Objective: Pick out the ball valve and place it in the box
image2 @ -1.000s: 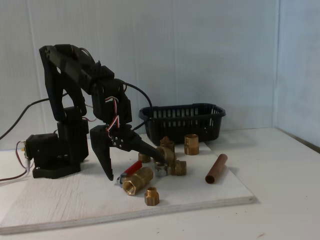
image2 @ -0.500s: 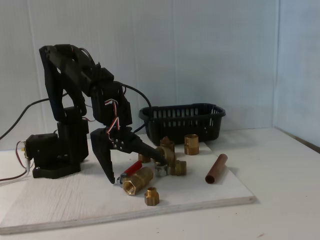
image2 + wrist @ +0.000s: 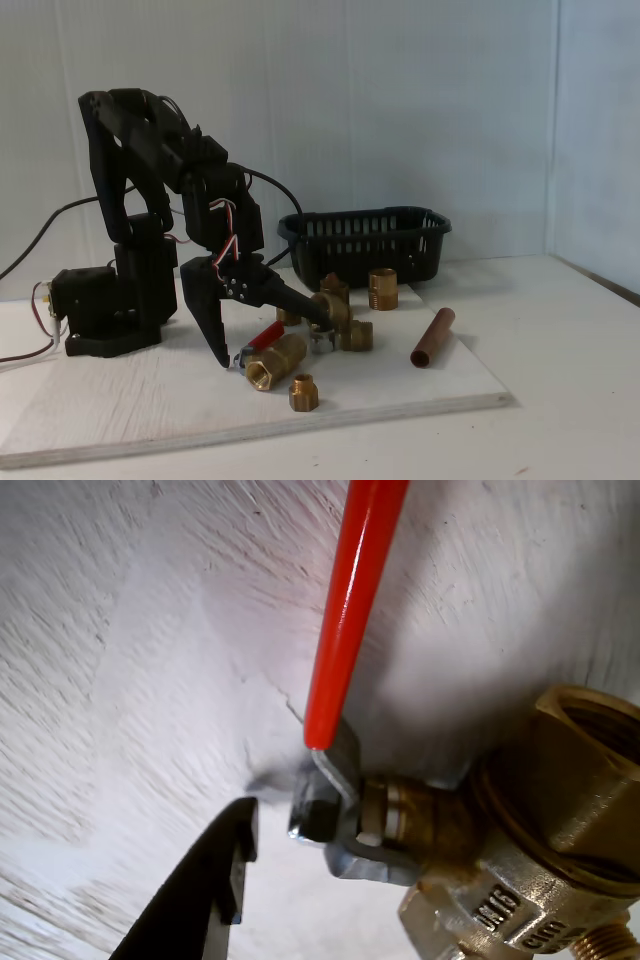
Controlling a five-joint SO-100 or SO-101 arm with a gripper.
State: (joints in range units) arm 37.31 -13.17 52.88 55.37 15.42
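Fixed view, nearest the camera: white board (image 3: pixel 130 410) lying on the table (image 3: pixel 580 400), front edge toward the lens. Closest item on it is a small brass fitting (image 3: pixel 303 392), standing alone near the front edge. Just behind and left of it lies the ball valve (image 3: pixel 272 358), on its side on the board, open threaded end facing the camera, red lever handle (image 3: pixel 265 336) angled up and back to the right.

Gripper (image 3: pixel 273 338) straddles the valve's handle end, jaws spread wide. One black finger points down to the board at the left of the handle; the other reaches right toward the fitting cluster. Nothing is held. Contact with the valve: cannot tell from this view.

Wrist view: red handle (image 3: pixel 350 610) runs from the top edge down to a grey metal bracket and nut on the valve stem. Brass body of the ball valve (image 3: pixel 530 820) fills lower right. Stamped characters on the body's lower face read roughly "DN15"; second marking beside it is illegible. One black fingertip (image 3: pixel 215 875) sits just left of the stem nut, a narrow gap between them.

Further back in the fixed view: cluster of brass fittings (image 3: pixel 335 315), a single upright brass coupling (image 3: pixel 383 288), copper-brown pipe piece (image 3: pixel 432 337) lying to the right. Behind these, the box (image 3: pixel 365 240), on the table beyond the board. Arm base (image 3: pixel 105 305) at left.
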